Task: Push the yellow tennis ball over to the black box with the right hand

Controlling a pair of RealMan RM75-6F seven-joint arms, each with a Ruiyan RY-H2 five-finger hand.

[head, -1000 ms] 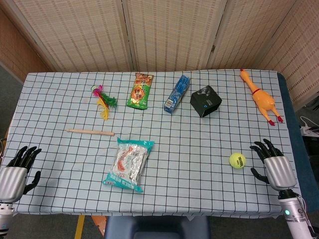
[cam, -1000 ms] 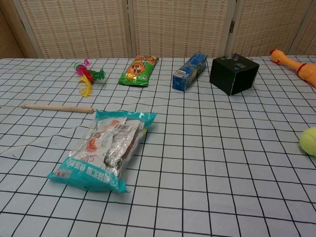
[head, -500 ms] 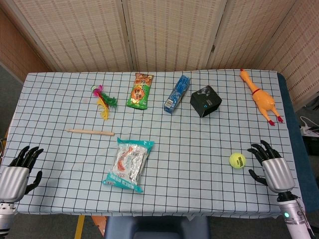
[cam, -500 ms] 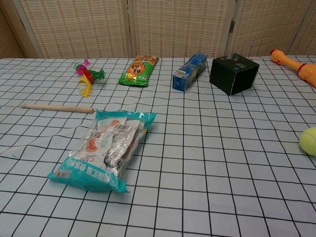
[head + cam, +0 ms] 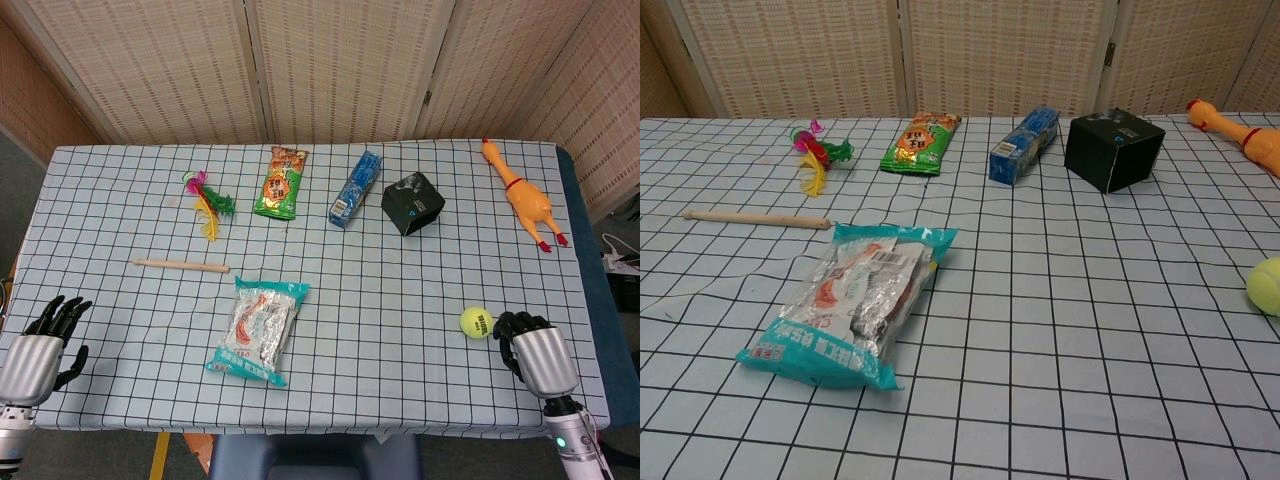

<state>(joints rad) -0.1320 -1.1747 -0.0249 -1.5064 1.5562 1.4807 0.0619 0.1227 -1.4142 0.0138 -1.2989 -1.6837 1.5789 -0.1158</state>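
Currently the right hand (image 5: 531, 352) sits at the near right edge of the checked tablecloth (image 5: 400, 290), fingers curled inward and holding nothing, with the yellow tennis ball (image 5: 476, 322) just beside its fingertips on the inner side; contact cannot be told from the head view. The black box (image 5: 412, 203) stands well beyond the hand, farther up the table and inward of the ball, with a rubber chicken (image 5: 523, 195) off to its outer side. The left hand (image 5: 35, 346) hovers at the opposite near corner, fingers apart, empty
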